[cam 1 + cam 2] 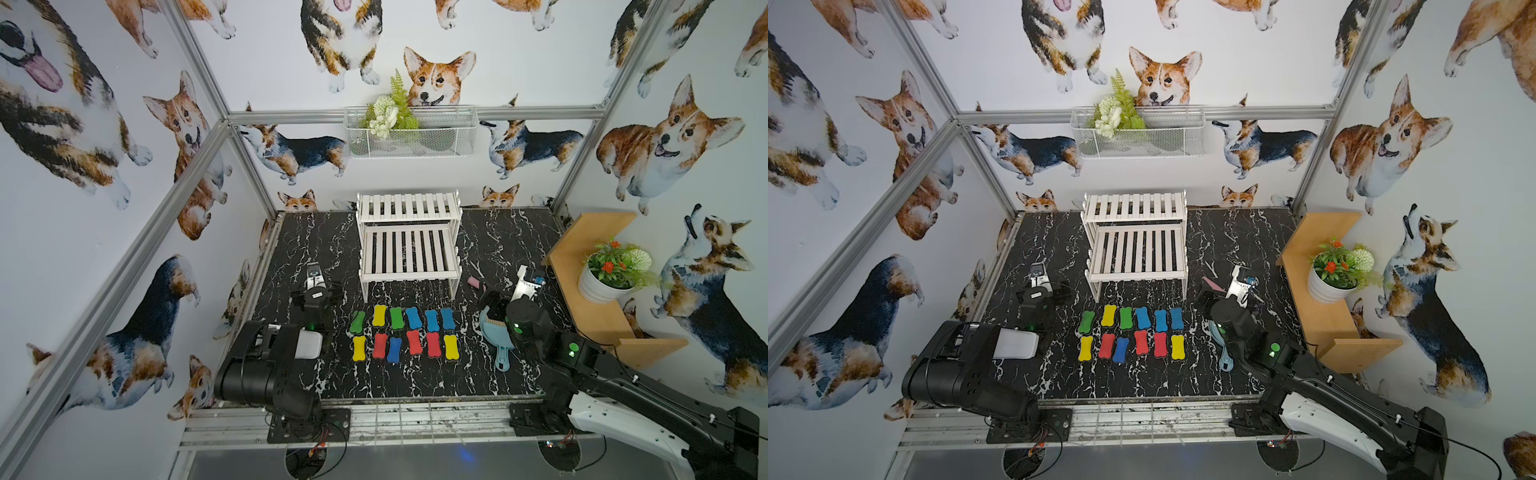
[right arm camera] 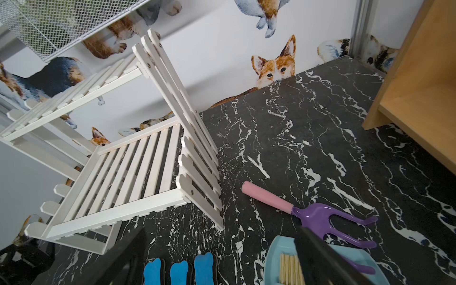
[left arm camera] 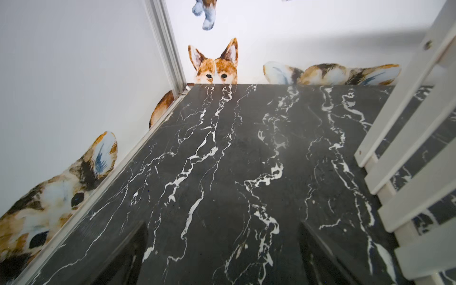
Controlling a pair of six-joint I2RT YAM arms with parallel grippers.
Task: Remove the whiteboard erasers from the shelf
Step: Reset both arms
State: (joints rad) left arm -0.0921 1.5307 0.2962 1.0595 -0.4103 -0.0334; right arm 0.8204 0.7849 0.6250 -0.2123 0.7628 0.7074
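With the whiteboard erasers [image 1: 414, 342] lying in two rows on the tabletop [image 1: 415, 382] before the bare shelf [image 1: 409, 275], the left hand [image 3: 222, 229] and right hand [image 2: 217, 243] gaped empty, seemingly needing only to retreat without nudging them.

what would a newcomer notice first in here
The corgi wallpaper covering every wall, surely. Then twelve bright whiteboard erasers in two neat rows on the black marble table, just in front of the white slatted shelf.
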